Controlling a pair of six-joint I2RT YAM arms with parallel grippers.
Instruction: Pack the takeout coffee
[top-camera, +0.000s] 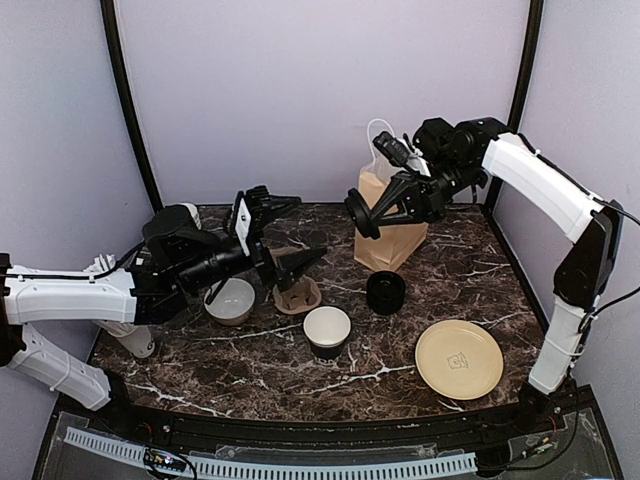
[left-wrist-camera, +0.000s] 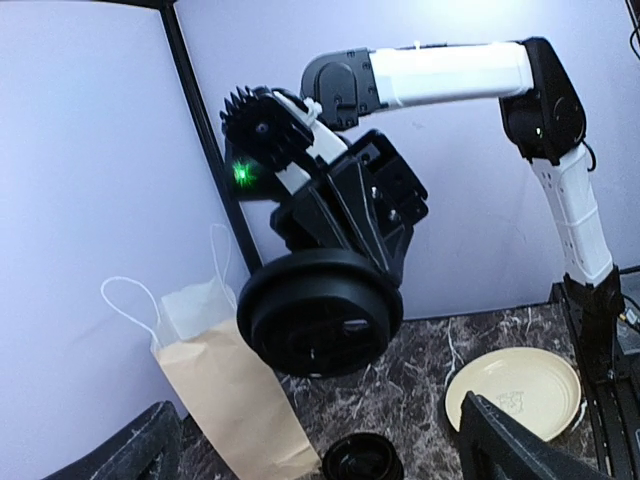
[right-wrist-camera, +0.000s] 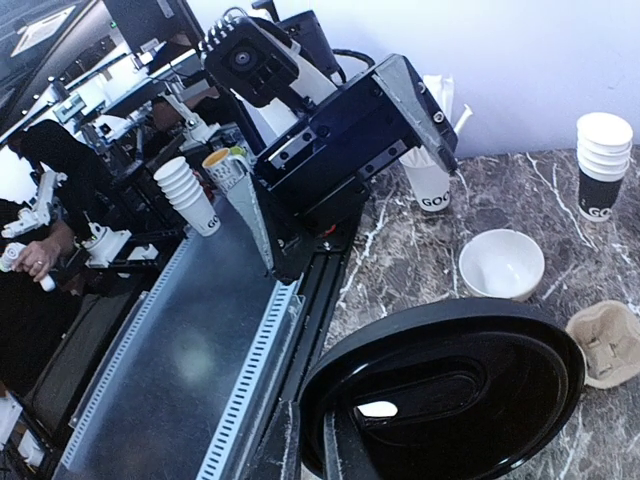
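Lower edge of right wrist view cuts off black round plastic lid (right-wrist-camera: 440, 390), fingers (left-wrist-camera: 510, 445) of left end effector (top-camera: 308, 228) cropped in left wrist view, brown paper bag (top-camera: 395, 250) partly hidden behind right end effector (top-camera: 368, 212).

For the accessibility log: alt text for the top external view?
Right fingers clamp a black lid in front of a paper bag; left fingers stand open by a pulp cup carrier. Lidless cup, bowl, plate on the marble table.

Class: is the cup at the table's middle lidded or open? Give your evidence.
Open: the cup shows its white inside from above, with nothing covering its rim.
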